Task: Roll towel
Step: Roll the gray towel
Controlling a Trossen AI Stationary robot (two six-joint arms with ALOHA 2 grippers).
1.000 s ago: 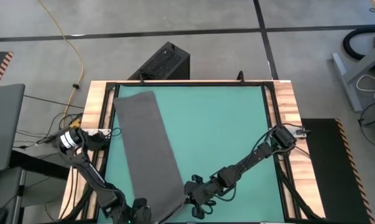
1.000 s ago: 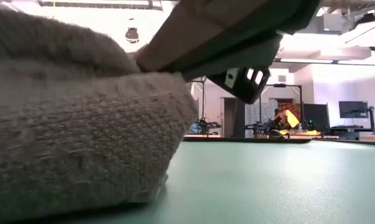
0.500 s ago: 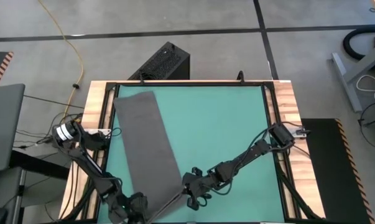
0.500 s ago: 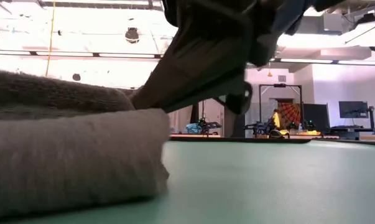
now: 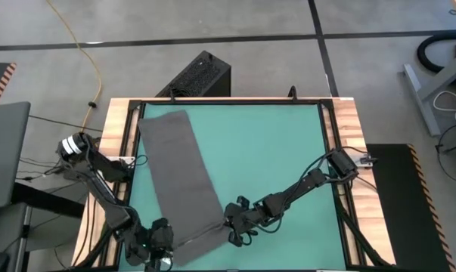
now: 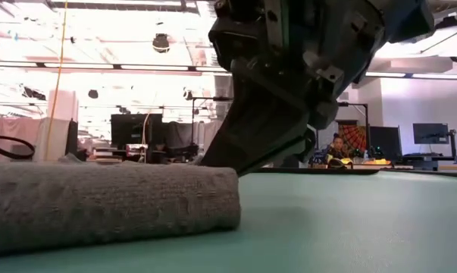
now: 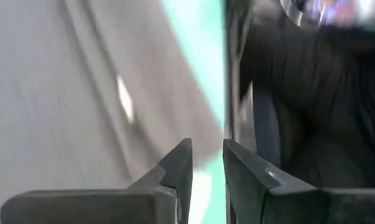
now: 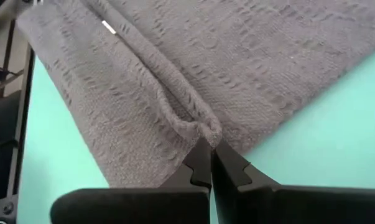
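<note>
1. Towel (image 5: 178,177): dark grey, laid flat as a long strip on the green tabletop (image 5: 273,151). It runs from the far left corner toward the near edge, slanted a little to the right.
2. Near end of the towel is folded over into a low roll lying on the tabletop; the low view shows this rounded fold (image 6: 107,201) close up.
3. Small white tag (image 8: 108,26) sits at one edge of the towel, seen from the right wrist.
4. Right gripper (image 5: 235,230): at the near right corner of the towel, low over the tabletop. Fingers (image 8: 203,163) are pressed together and pinch the folded towel edge between their tips.
5. Left gripper (image 5: 161,240): at the near left side of the towel, beside the near edge of the tabletop. Its fingers (image 7: 178,171) stand slightly apart with a narrow gap, nothing seen between them; the towel lies just past the tips.
6. Both arms reach in from the tabletop's side edges toward the near end of the towel.
7. Black frame (image 5: 348,128) borders the green surface.
</note>
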